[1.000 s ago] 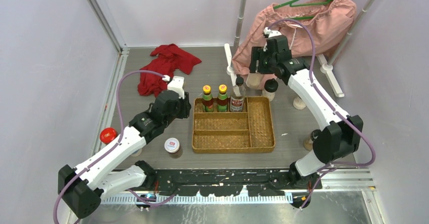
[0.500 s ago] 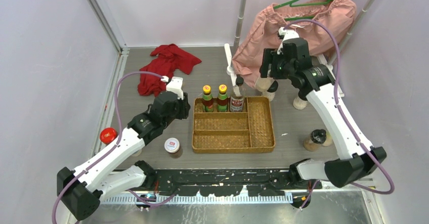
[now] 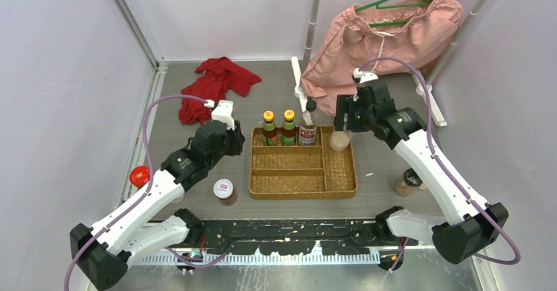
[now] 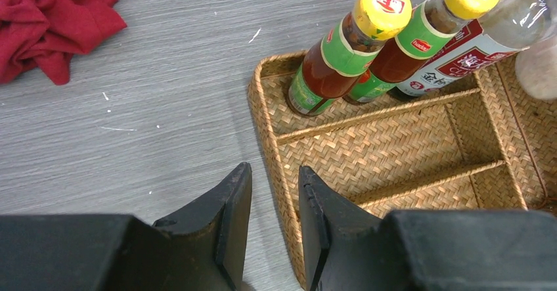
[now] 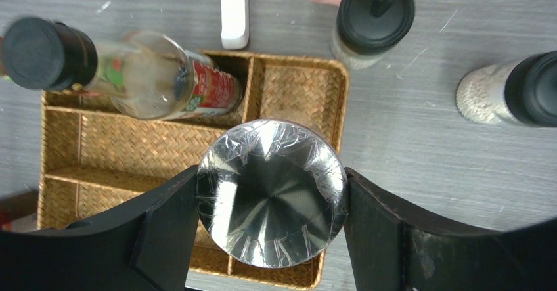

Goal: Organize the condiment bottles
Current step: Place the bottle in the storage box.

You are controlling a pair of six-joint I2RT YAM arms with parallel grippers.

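**Silver-lidded shaker arrives over the tray**

On the table (image 3: pixel 276 87), the wicker tray (image 3: pixel 303 196) has gained a visitor. A second ago the right arm was out near the table's far right, beside the pink garment. It has now swung in, so its load hangs over the far end of the tray's long right-hand compartment. That load seems about to be set down, which would make it the fourth item housed. Whether its base already touches the weave cannot be told.

The far row already holds two yellow-capped sauces (image 3: pixel 279 128) and the black-capped clear bottle (image 3: pixel 308 128). Still out on the table are two black-lidded shakers (image 5: pixel 374 18) beyond the tray's far right corner, a white-lidded jar (image 3: pixel 224 190) off its near left corner and a red-lidded one (image 3: pixel 139 175) at the left edge.

The right gripper (image 5: pixel 270 196) is clamped on the silver-lidded shaker (image 3: pixel 339 140), a finger on each side of the lid. The left gripper (image 4: pixel 274 219) has barely shifted. Its fingers (image 4: pixel 233 205) stand a narrow gap apart over the tray's left rim, grasping nothing.
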